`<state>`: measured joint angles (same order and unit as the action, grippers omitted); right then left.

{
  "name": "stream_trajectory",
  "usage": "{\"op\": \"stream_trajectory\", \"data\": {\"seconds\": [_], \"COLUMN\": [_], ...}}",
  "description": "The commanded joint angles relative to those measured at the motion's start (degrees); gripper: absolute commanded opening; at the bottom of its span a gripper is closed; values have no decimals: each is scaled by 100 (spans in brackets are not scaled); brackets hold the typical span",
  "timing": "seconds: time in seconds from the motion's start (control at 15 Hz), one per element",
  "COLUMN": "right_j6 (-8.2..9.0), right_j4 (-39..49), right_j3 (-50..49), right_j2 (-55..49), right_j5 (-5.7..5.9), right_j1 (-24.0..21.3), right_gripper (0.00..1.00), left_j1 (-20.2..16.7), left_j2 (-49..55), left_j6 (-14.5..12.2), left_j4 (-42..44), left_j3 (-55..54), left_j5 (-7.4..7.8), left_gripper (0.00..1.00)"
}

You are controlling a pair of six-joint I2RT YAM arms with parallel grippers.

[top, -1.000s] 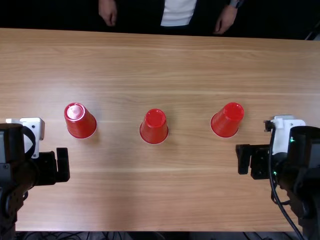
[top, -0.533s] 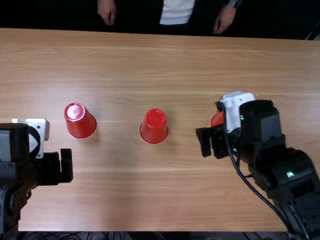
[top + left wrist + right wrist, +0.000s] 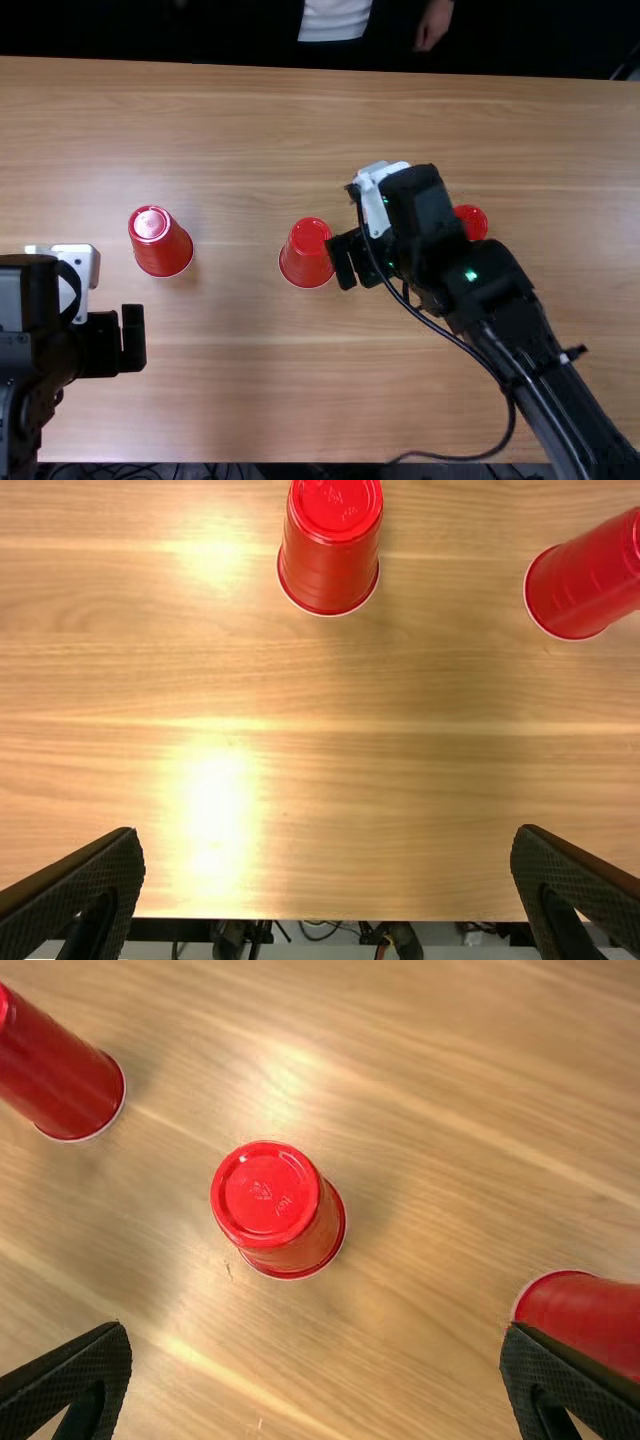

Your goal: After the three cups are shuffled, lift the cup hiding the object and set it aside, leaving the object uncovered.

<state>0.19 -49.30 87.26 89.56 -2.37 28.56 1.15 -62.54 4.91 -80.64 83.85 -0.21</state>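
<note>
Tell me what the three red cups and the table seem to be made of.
Left cup, middle cup and right cup: likely plastic, glossy red, with glints on their moulded bases and a pale rim edge. Table: wood or wood-look laminate, light brown with grain lines and satin glare patches.

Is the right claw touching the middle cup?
Apart: the right wrist view shows bare table between the middle cup and both fingers of the right gripper.

wooden table (image 3: 300,120), light brown | glare patches (image 3: 215,800) | dark beyond far edge
</note>
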Motion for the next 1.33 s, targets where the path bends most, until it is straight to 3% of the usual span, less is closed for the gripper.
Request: {"op": "stream_trajectory", "data": {"seconds": [0.0,0.2,0.47,1.27], "right_j6": [55,55,66,55], "right_j4": [19,19,135,526], "right_j3": [353,414,616,827], "right_j2": [211,642,1187,2356], "right_j5": [-27,-174,-259,-259], "right_j1": [133,238,388,388], "right_gripper": [100,100,100,100], "left_j1": [35,35,35,35], "left_j2": [111,181,322,445], "left_j6": [37,37,37,37], "left_j4": [17,17,17,17], "left_j3": [-141,-291,-423,-590], "left_j5": [31,31,31,42], "left_gripper": [100,100,100,100]}}
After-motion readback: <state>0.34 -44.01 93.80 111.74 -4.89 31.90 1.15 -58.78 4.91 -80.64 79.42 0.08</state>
